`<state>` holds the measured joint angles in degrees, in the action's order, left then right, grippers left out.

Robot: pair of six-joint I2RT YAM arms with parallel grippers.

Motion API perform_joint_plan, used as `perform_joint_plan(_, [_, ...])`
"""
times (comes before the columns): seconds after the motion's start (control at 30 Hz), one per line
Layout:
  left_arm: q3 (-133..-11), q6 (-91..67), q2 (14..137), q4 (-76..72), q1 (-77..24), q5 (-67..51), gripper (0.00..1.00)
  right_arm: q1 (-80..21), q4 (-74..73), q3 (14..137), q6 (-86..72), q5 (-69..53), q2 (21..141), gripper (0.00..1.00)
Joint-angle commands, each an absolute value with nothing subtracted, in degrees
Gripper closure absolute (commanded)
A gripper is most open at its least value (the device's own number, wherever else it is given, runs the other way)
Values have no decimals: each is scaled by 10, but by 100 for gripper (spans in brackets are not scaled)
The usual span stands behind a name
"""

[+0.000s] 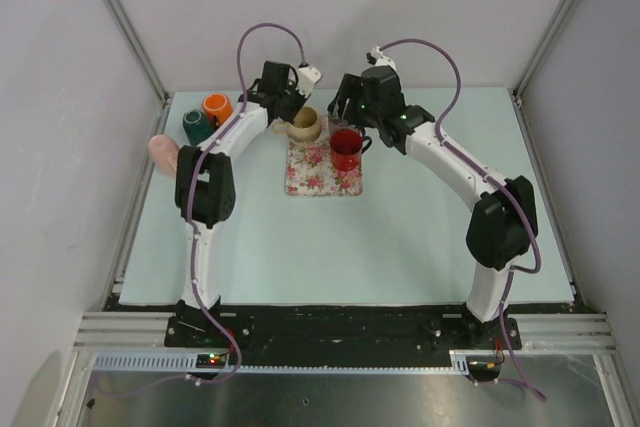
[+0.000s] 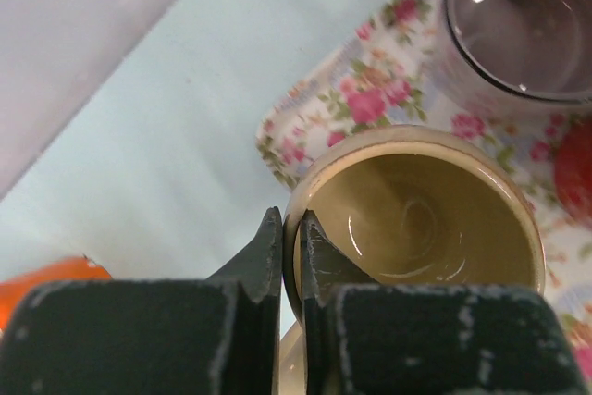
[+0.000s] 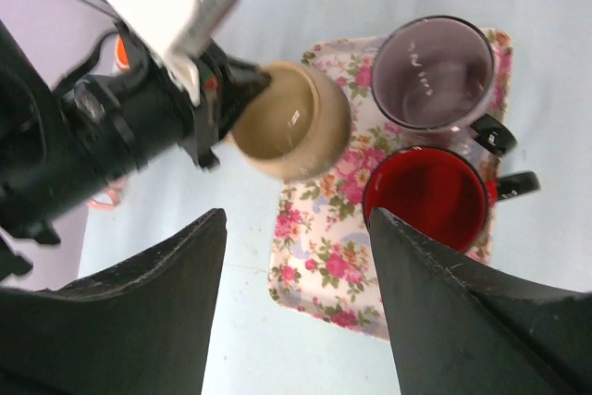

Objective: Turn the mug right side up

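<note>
Left jaws are clamped on the rim of the beige mug (image 2: 416, 228), one finger inside, one outside; right jaws hang spread wide, holding nothing. Red mug (image 1: 346, 150) and a clear purplish mug (image 3: 433, 71) crowd close by on the floral mat (image 1: 320, 183), teal mug (image 1: 197, 127) off left on the bench (image 1: 420, 237). Beige mug's mouth-up at the mat's back-left corner, just left of the right jaws
</note>
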<state>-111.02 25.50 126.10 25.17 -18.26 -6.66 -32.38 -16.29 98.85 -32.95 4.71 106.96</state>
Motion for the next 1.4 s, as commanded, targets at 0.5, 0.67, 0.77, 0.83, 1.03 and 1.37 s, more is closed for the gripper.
perform_joint_plan(0.5, [-1325, 315, 1419, 192, -177, -71, 100, -276, -225, 854, -281, 8, 934, 31])
perform_joint_plan(0.67, [-1347, 323, 1434, 191, -177, -71, 100, -304, -210, 783, -258, -24, 918, 32])
perform_joint_plan(0.77, [-1349, 326, 1435, 191, -177, -73, 100, -323, -187, 749, -250, -40, 936, 35])
perform_joint_plan(0.83, [-1339, 330, 1430, 190, -177, -75, 99, -329, -181, 744, -258, -44, 961, 40])
perform_joint_plan(1.03, [-1326, 328, 1414, 190, -175, -72, 77, -339, -159, 743, -290, -38, 1035, 66])
perform_joint_plan(1.37, [-1305, 321, 1350, 190, -174, -74, 41, -317, -61, 743, -341, -26, 1109, 89])
